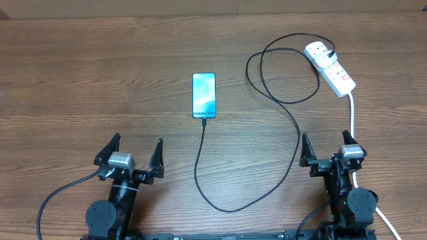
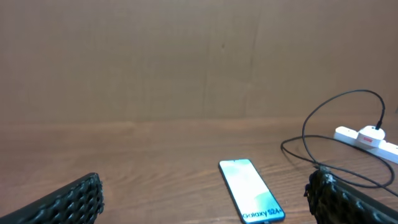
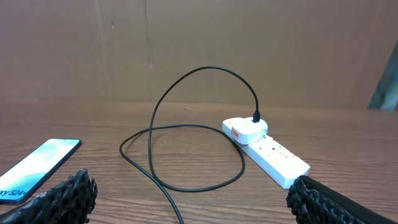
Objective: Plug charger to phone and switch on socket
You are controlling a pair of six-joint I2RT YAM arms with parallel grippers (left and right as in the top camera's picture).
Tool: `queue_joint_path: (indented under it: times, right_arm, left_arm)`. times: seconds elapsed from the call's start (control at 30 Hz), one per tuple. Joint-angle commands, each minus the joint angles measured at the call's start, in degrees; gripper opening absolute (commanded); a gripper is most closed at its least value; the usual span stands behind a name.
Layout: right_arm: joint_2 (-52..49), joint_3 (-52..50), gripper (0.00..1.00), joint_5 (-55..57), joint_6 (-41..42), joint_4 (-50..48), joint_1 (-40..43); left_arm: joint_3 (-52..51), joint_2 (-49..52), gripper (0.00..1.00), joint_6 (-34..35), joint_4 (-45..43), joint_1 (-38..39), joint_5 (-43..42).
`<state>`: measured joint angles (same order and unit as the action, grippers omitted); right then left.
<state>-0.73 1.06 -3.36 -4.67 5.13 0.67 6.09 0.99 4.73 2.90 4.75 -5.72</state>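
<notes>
Overhead shows the phone (image 1: 204, 95) mid-table, the charger (image 1: 297, 133) tip meeting its bottom edge; seated or not, I cannot tell. The socket (image 1: 331, 68) lies far right. With the left gripper (image 1: 137, 141) and right gripper (image 1: 325, 139) both gaping empty, I'd check that tip first, then press the socket switch (image 1: 345, 79).

Left hand (image 1: 137, 141) and right hand (image 1: 325, 139), black ribbed fingers (image 2: 68, 202), silver-grey wrist blocks (image 1: 121, 160), black cables (image 1: 57, 193)

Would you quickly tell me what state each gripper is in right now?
Left gripper: open, holding nothing.
Right gripper: open, holding nothing.
</notes>
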Motion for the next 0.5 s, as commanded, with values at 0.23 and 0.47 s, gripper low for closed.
queue_joint_path:
  times: [0.23,0.47]
  right_arm:
    - [0.57,-0.59,1.00,0.74,0.35,-0.35,-0.28]
    - [0.57,-0.59,1.00,0.74,0.35,-0.35,-0.28]
  left_arm:
    - [-5.81,-0.81,1.00,-1.77,-12.41,-5.60,-0.66]
    - [-5.81,-0.81,1.00,0.13,-10.58,-8.63,1.86]
